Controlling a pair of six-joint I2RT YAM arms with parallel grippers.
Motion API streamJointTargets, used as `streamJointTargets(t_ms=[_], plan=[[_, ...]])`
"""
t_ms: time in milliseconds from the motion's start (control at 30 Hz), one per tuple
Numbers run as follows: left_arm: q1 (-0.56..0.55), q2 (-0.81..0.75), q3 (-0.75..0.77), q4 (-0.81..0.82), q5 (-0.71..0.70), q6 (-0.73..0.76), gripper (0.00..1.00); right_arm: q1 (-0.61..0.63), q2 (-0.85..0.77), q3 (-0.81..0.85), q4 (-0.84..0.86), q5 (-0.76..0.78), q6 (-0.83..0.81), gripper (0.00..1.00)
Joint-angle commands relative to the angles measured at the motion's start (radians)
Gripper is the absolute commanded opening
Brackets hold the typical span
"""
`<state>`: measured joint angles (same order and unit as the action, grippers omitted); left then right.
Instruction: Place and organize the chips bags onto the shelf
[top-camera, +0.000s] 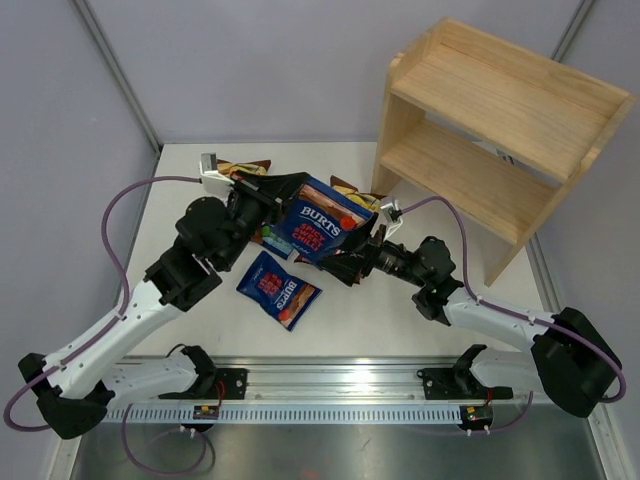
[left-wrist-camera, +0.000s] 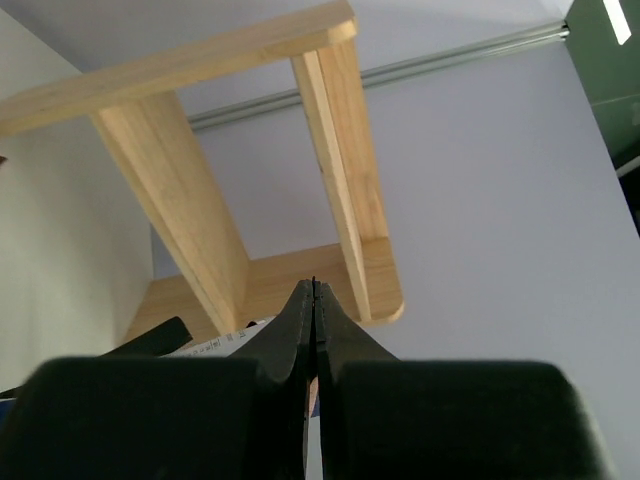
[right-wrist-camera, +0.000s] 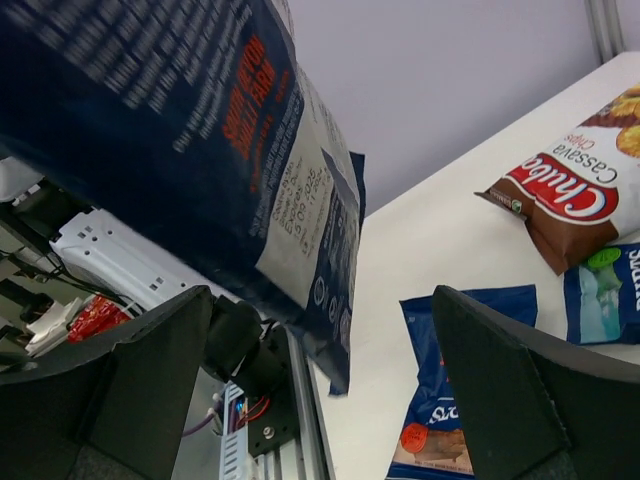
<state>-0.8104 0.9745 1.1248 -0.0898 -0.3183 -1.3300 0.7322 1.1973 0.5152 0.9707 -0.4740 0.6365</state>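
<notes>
My left gripper (top-camera: 285, 203) (left-wrist-camera: 315, 287) is shut on the edge of a dark blue Burts chips bag (top-camera: 322, 226) and holds it up off the table. In the right wrist view that bag (right-wrist-camera: 200, 130) hangs with its lower corner between the wide-open fingers of my right gripper (right-wrist-camera: 322, 330) (top-camera: 348, 264), not touching them. A second Burts bag (top-camera: 278, 289) (right-wrist-camera: 440, 400) lies flat on the table. A brown-and-white Chuba bag (right-wrist-camera: 565, 200) and a green-accented Burts bag (right-wrist-camera: 605, 290) lie beyond it. The wooden shelf (top-camera: 500, 130) (left-wrist-camera: 190, 210) stands at the back right with nothing on it.
Brown corners of another bag (top-camera: 245, 167) poke out behind the left arm. The aluminium base rail (top-camera: 330, 385) runs along the near table edge. Purple cables (top-camera: 125, 205) loop from both arms. Grey partition walls close off the back.
</notes>
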Motion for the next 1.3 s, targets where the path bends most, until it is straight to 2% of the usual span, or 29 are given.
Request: streamJointTargets(t_ms=[0, 67, 167, 233, 333, 400, 433, 467, 533, 567, 633, 667, 733, 767, 833, 867, 933, 967, 1067, 1200, 1267], plan=[[-0.058, 0.030, 0.058, 0.140, -0.090, -0.031, 0.00, 0.010, -0.034, -0.006, 0.115, 0.034, -0.058, 0.99], [-0.094, 0.038, 0.052, 0.168, -0.116, -0.038, 0.00, 0.015, -0.045, -0.007, 0.138, 0.040, -0.058, 0.97], [-0.127, 0.043, 0.041, 0.182, -0.145, -0.046, 0.00, 0.019, -0.071, -0.035, 0.183, 0.095, -0.061, 0.77], [-0.130, 0.041, 0.041, 0.173, -0.150, -0.043, 0.00, 0.021, -0.094, -0.070, 0.198, 0.126, -0.073, 0.50], [-0.130, 0.033, 0.056, 0.134, -0.154, 0.006, 0.00, 0.019, -0.154, -0.095, 0.169, 0.149, -0.098, 0.33], [-0.130, 0.035, 0.107, 0.101, -0.145, 0.119, 0.00, 0.021, -0.202, -0.089, 0.094, 0.127, -0.110, 0.27], [-0.130, 0.039, 0.137, 0.067, -0.146, 0.161, 0.00, 0.019, -0.220, -0.081, 0.036, 0.112, -0.118, 0.20], [-0.128, 0.052, 0.167, 0.000, -0.133, 0.223, 0.00, 0.021, -0.258, -0.077, 0.002, 0.097, -0.123, 0.18], [-0.115, 0.064, 0.226, -0.034, -0.075, 0.288, 0.08, 0.019, -0.303, -0.052, -0.081, 0.091, -0.129, 0.17], [-0.110, 0.067, 0.240, -0.051, -0.024, 0.366, 0.20, 0.021, -0.344, -0.038, -0.180, 0.060, -0.138, 0.15], [-0.098, 0.076, 0.291, -0.093, 0.020, 0.438, 0.44, 0.019, -0.390, -0.008, -0.275, 0.038, -0.153, 0.12], [-0.073, 0.076, 0.302, -0.090, 0.104, 0.534, 0.72, 0.021, -0.433, 0.003, -0.362, 0.017, -0.153, 0.12], [-0.053, 0.055, 0.316, -0.113, 0.134, 0.628, 0.95, 0.019, -0.475, 0.043, -0.511, -0.001, -0.158, 0.06], [-0.029, 0.041, 0.311, -0.108, 0.192, 0.752, 0.99, 0.018, -0.501, 0.064, -0.571, -0.038, -0.155, 0.06], [-0.012, -0.032, 0.268, -0.070, 0.261, 0.854, 0.99, 0.019, -0.521, 0.142, -0.746, -0.070, -0.155, 0.06], [0.005, -0.061, 0.206, -0.050, 0.429, 0.955, 0.99, 0.018, -0.521, 0.175, -0.809, -0.113, -0.162, 0.06], [0.007, -0.138, 0.138, -0.010, 0.612, 1.021, 0.99, 0.018, -0.518, 0.250, -0.930, -0.156, -0.149, 0.06], [0.007, -0.157, 0.080, 0.027, 0.780, 1.054, 0.99, 0.019, -0.504, 0.278, -0.966, -0.229, -0.156, 0.07], [0.007, -0.194, 0.024, 0.047, 0.904, 1.049, 0.99, 0.018, -0.490, 0.347, -1.043, -0.362, -0.164, 0.08], [0.007, -0.195, -0.051, 0.084, 1.067, 1.010, 0.99, 0.019, -0.472, 0.440, -1.155, -0.374, -0.196, 0.08], [0.005, -0.195, -0.077, 0.168, 1.113, 0.973, 0.99, 0.019, -0.455, 0.457, -1.185, -0.391, -0.201, 0.09]])
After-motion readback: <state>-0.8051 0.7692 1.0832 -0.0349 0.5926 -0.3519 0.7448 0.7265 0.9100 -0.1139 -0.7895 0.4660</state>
